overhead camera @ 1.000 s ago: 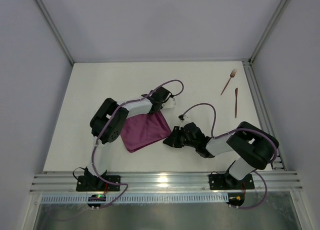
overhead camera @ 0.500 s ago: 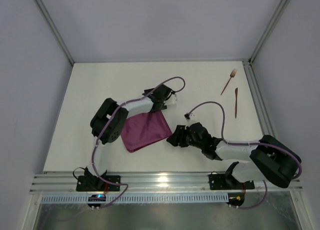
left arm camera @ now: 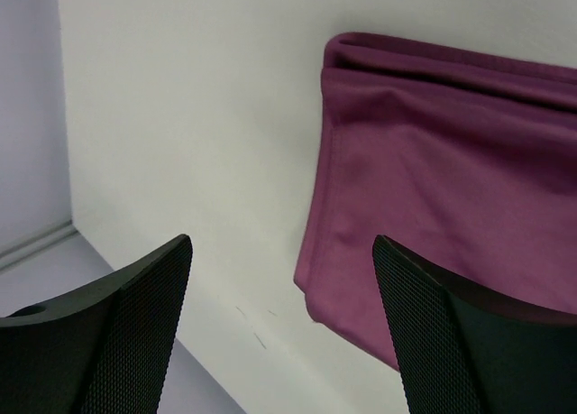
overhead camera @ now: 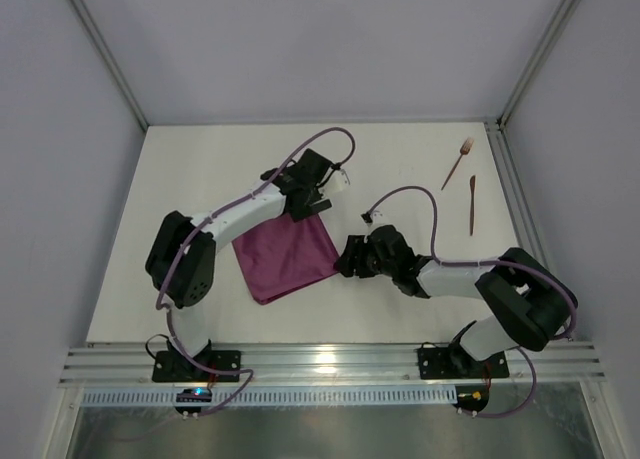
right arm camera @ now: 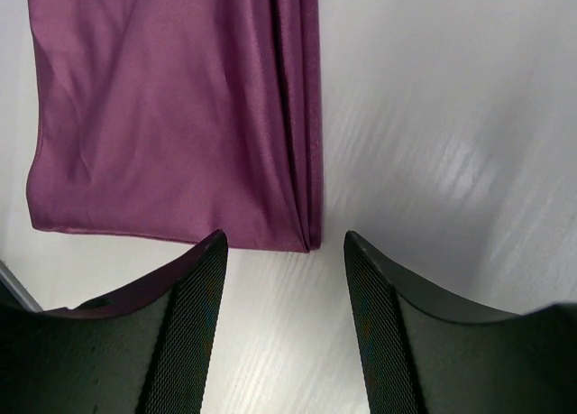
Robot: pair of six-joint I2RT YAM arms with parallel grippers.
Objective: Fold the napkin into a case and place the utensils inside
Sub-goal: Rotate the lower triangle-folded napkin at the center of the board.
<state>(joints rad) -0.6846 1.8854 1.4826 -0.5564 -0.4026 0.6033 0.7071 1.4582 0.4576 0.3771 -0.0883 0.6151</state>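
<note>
The plum-purple napkin (overhead camera: 285, 257) lies folded flat in the middle of the table, its stacked layers showing along one edge in the right wrist view (right arm camera: 162, 107). My left gripper (overhead camera: 303, 204) hovers at the napkin's far edge, open and empty; its view has a cloth corner (left arm camera: 451, 161) lying between its fingers toward the right one, by the gripper (left arm camera: 281, 252). My right gripper (overhead camera: 346, 261) sits just right of the napkin, open and empty, with the cloth's corner just ahead of the gripper (right arm camera: 284, 243). The copper-brown fork (overhead camera: 459, 162) and knife (overhead camera: 472, 205) lie at the far right.
An aluminium rail (overhead camera: 520, 209) runs along the table's right side close to the utensils. The table's near edge meets a slotted rail (overhead camera: 320, 361) by the arm bases. Grey walls enclose the left, back and right.
Both grippers have opened and let go of the napkin, which now lies flat. The left gripper has drawn back toward the far side; the right gripper has backed slightly off the cloth's right edge.
</note>
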